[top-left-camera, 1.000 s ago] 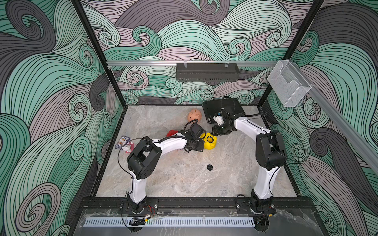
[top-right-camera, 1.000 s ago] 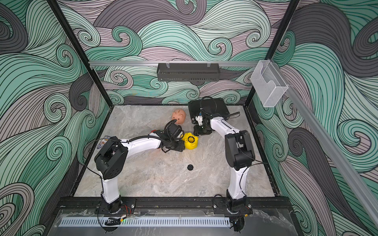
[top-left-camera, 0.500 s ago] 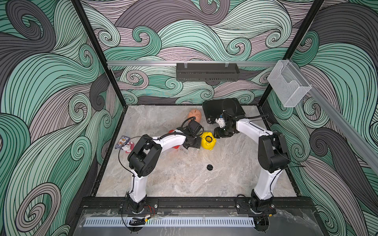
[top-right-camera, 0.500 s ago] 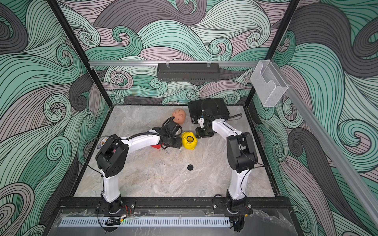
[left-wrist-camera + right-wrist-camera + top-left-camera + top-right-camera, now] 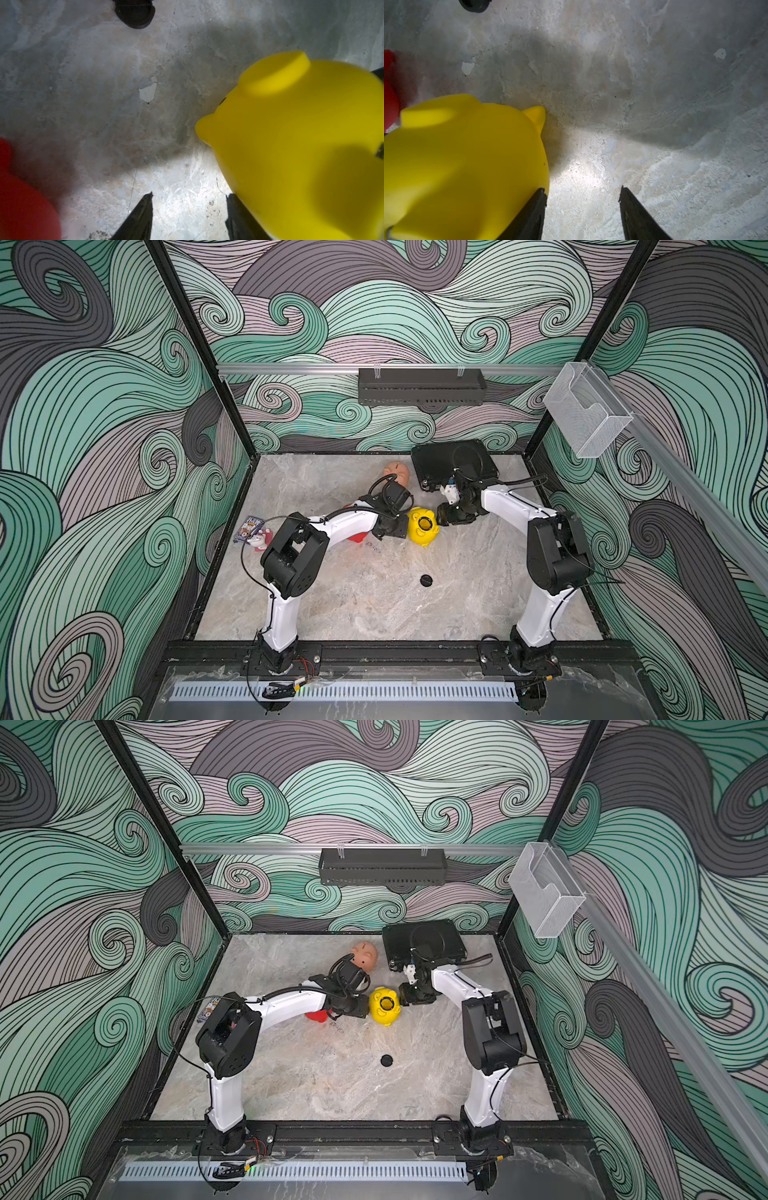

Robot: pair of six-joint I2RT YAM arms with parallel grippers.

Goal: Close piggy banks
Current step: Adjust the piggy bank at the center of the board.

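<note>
yellow piggy bank (image 5: 423,526) lying belly-hole-up mid-tabletop (image 5: 374,605), red pig (image 5: 358,536) beside, peach pig (image 5: 397,472) toward the far edge | left gripper (image 5: 188,216) and right gripper (image 5: 582,209) flanking it, fingers apart, clamping nothing | black plug (image 5: 426,580) waiting nearer the front edge | looking light, stiff, glossy-slippery; gripping across flanks seems best

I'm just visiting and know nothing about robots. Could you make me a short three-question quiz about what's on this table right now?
1. True or false: the yellow pig lies with its round belly hole facing up.
2. Which thing lies alone on the bare floor nearer the arm bases? A) black plug B) a spoon C) a blue cup
3. Fill in: the left gripper and right gripper are both ____, holding nothing.

Key: 1 true; 2 A; 3 open
</note>
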